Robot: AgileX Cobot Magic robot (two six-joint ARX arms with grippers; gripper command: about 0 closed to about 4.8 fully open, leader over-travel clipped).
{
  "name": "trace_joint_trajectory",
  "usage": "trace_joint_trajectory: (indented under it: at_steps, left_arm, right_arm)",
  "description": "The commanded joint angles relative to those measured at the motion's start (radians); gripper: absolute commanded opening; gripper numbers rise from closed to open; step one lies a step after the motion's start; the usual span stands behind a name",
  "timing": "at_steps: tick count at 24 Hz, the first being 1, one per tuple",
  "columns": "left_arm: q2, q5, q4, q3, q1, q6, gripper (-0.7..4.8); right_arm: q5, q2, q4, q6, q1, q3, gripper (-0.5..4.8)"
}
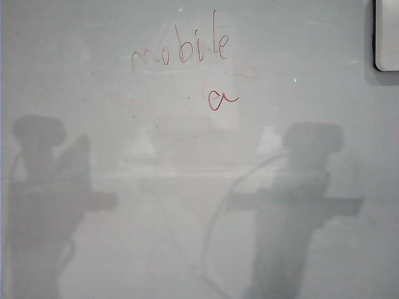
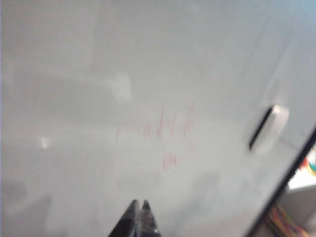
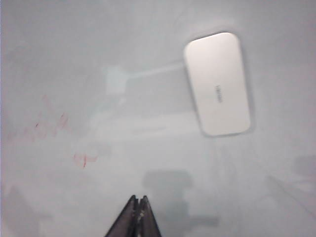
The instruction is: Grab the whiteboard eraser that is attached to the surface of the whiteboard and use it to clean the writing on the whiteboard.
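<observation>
White eraser (image 3: 217, 84) w/ dark rim, on whiteboard (image 1: 75, 75), both grippers (image 2: 139, 210) (image 3: 138, 207) closed

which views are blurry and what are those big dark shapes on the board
Exterior view: sharp red handwritten marker writing; the two dark shapes look like soft arm shadows on the glossy pale whiteboard. Left wrist view: motion-blurred, writing smeared, shut left gripper at the edge. Right wrist view: mildly soft, flat white rectangular whiteboard eraser clear, shut right gripper casting a faint shadow.
</observation>
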Motion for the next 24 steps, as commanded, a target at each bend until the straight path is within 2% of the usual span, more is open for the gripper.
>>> trace_joint_trajectory:
  at_steps: [1,4,6,8,10,12,15,16,22,24]
  left_arm:
    - [0.002,0.082,-0.144,0.021,0.001,0.048,-0.06]
    - [0.002,0.104,-0.156,0.021,0.0,0.075,-0.05]
    - [0.002,0.104,-0.151,0.022,0.0,0.088,-0.06]
    - [0.002,0.103,-0.152,0.022,0.0,0.119,-0.05]
    - [0.002,0.1,-0.15,0.022,0.001,0.148,-0.06]
    - [0.002,0.1,-0.146,0.022,0.001,0.164,-0.06]
    - [0.002,0.101,-0.142,0.022,0.001,0.163,-0.06]
    - [0.002,0.101,-0.139,0.022,0.001,0.163,-0.06]
    - [0.002,0.097,-0.14,0.022,0.001,0.163,-0.05]
    - [0.002,0.098,-0.14,0.021,0.001,0.163,-0.06]
  right_arm:
    - [-0.022,0.041,-0.15,-0.186,0.0,0.091,-0.07]
    - [0.017,0.094,-0.195,-0.337,-0.002,0.159,0.02]
    - [0.058,0.121,-0.18,-0.344,-0.002,0.165,0.49]
    - [0.067,0.157,-0.167,-0.343,-0.002,0.162,1.3]
    - [0.081,0.193,-0.142,-0.335,-0.002,0.154,1.82]
    - [0.102,0.23,-0.069,-0.332,-0.002,0.132,1.81]
    - [0.137,0.28,0.22,-0.288,-0.002,0.039,1.82]
    - [0.137,0.285,0.267,-0.267,-0.002,0.019,1.83]
    - [0.14,0.332,0.446,-0.176,-0.002,-0.094,2.03]
    - [0.188,0.344,0.496,-0.157,-0.002,-0.135,2.05]
